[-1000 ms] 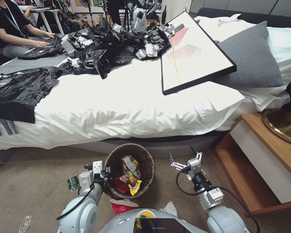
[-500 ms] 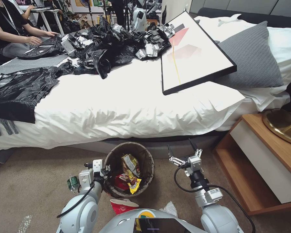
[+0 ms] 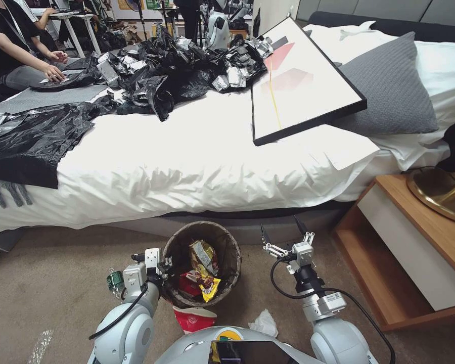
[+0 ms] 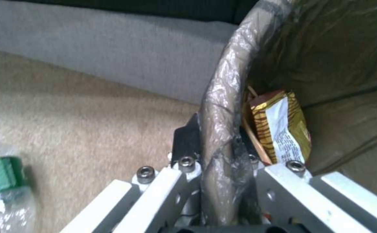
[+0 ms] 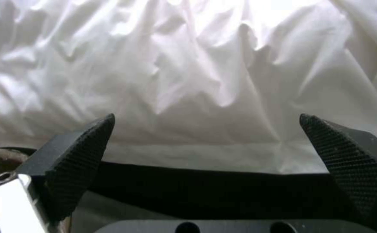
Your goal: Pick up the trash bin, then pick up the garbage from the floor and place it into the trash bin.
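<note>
The trash bin (image 3: 203,226), round with a brown liner bag over its rim, stands on the carpet close to the bed. My left gripper (image 3: 165,264) is shut on its near-left rim; in the left wrist view the left gripper (image 4: 216,145) pinches the bag-covered rim (image 4: 221,106). Yellow and brown snack wrappers (image 3: 205,268) and something red lie inside. On the floor lie a red-and-white cup (image 3: 193,318), a white tissue wad (image 3: 263,323) and a green-labelled bottle (image 3: 115,280). My right gripper (image 3: 283,235) hovers open to the right of the bin, holding nothing, facing the bed sheet (image 5: 197,64).
The bed (image 3: 187,167) fills the space ahead, with black plastic sheets (image 3: 35,136), a framed picture (image 3: 298,81) and a grey pillow (image 3: 389,86) on it. A wooden nightstand (image 3: 414,253) stands at the right. A clear wrapper (image 3: 38,349) lies at the lower left.
The whole head view has shifted slightly. My right gripper has drifted a little left and toward the bed, still open. The left gripper keeps its hold on the bin rim.
</note>
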You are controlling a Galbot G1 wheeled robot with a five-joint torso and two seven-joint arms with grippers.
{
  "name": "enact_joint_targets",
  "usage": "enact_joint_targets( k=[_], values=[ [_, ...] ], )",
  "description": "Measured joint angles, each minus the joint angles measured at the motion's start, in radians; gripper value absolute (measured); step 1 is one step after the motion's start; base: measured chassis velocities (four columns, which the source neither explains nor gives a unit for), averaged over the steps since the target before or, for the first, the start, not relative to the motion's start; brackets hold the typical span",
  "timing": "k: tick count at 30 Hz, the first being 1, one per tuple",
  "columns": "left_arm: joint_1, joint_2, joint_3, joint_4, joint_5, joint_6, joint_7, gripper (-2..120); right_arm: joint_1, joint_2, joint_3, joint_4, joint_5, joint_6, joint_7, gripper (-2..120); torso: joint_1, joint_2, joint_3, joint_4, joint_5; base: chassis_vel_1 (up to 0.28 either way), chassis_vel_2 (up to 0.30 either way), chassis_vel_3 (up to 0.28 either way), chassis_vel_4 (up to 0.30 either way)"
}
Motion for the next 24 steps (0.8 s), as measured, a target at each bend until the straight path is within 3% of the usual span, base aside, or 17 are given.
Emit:
enact_joint_targets(
  k=[15, 24],
  values=[
    [-0.003, 0.001, -0.001, 0.004, 0.001, -0.001, 0.001, 3, 0.011, 0.012, -0.001, -0.017, -0.001, 0.017, -0.005, 100, 0.000, 0.000, 0.000, -0.0001, 0.0000, 0.126, -0.119, -0.120, 0.123],
    [-0.008, 0.000, -0.006, 0.004, -0.002, -0.002, 0.002, 3, 0.041, 0.014, -0.001, -0.049, -0.040, 0.053, -0.015, 100, 0.000, 0.000, 0.000, 0.0001, 0.0001, 0.022, -0.014, -0.021, 0.020]
  ],
)
